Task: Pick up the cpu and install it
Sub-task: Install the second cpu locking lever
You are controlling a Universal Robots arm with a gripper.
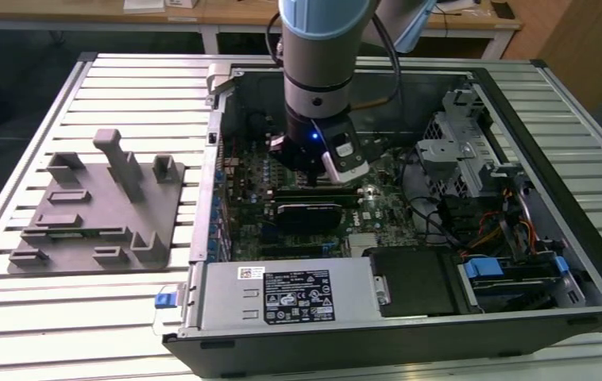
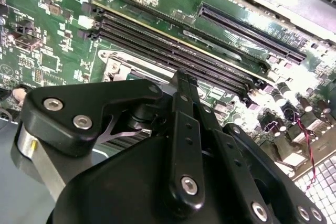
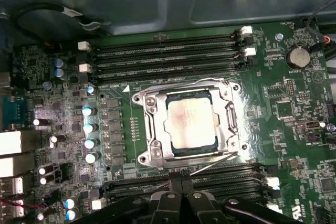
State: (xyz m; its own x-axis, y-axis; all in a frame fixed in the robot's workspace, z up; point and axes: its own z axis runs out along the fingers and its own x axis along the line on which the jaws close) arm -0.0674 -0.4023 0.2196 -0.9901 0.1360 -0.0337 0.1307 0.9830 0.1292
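Observation:
In the first wrist view the cpu (image 3: 189, 121), a silvery-grey square plate, lies flat inside the metal socket frame (image 3: 150, 124) on the green motherboard (image 3: 294, 124). My gripper (image 3: 181, 183) hangs above the board beside the socket, over the memory slots, its black fingers pressed together with nothing visible between them. In the second wrist view the gripper (image 2: 182, 78) points down at the board close to a corner of the socket frame (image 2: 116, 66). In the exterior view the gripper (image 1: 317, 181) reaches down into the open computer case (image 1: 555, 159), over the middle of the motherboard.
Rows of black memory slots (image 3: 168, 53) run on both sides of the socket. A grey power supply (image 1: 279, 298) and a black drive bay (image 1: 418, 278) fill the case's near side, a metal drive cage (image 1: 460, 151) its right. A grey holder fixture (image 1: 100, 206) stands at the exterior view's left.

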